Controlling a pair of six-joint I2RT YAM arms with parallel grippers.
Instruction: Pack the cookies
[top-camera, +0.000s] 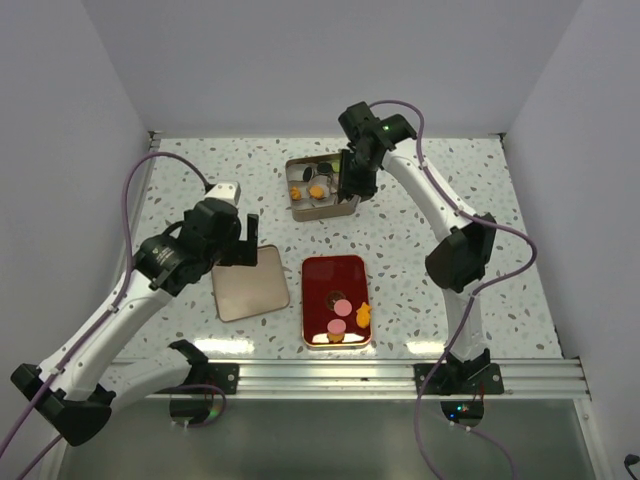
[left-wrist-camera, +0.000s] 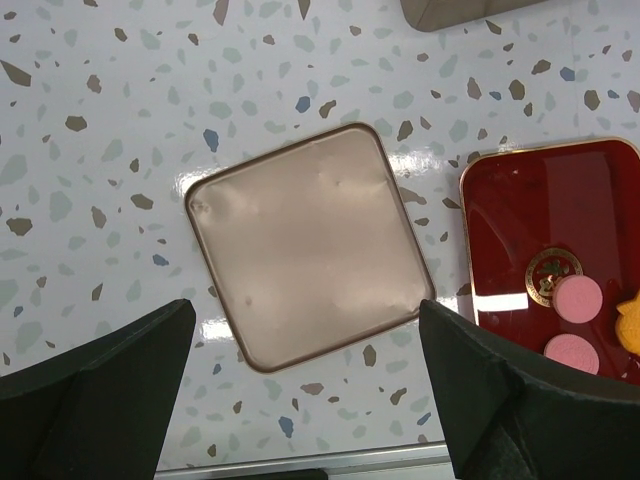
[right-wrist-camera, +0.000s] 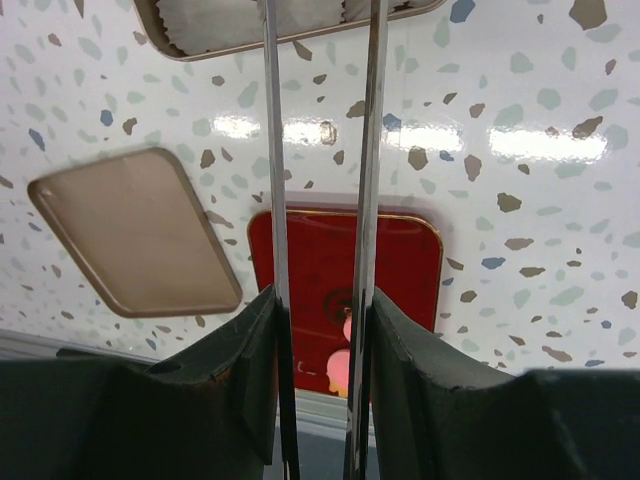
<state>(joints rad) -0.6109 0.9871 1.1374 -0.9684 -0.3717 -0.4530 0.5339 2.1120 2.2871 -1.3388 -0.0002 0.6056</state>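
Right claw (right-wrist-camera: 322, 300) grips the tongs (right-wrist-camera: 273, 150) at the far tin (top-camera: 320, 212); left claw (left-wrist-camera: 305, 312) gapes wide, empty, above the lid (left-wrist-camera: 300, 250).

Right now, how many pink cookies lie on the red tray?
2. One pink cookie lies mid red tray; the second pink cookie sits below it in the top view. None hidden.

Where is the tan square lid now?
In the top view the tan square lid lies flat just left of the red tray, close to the open left tool.

Overhead and close downward wrist views share the red tray (top-camera: 335, 275).
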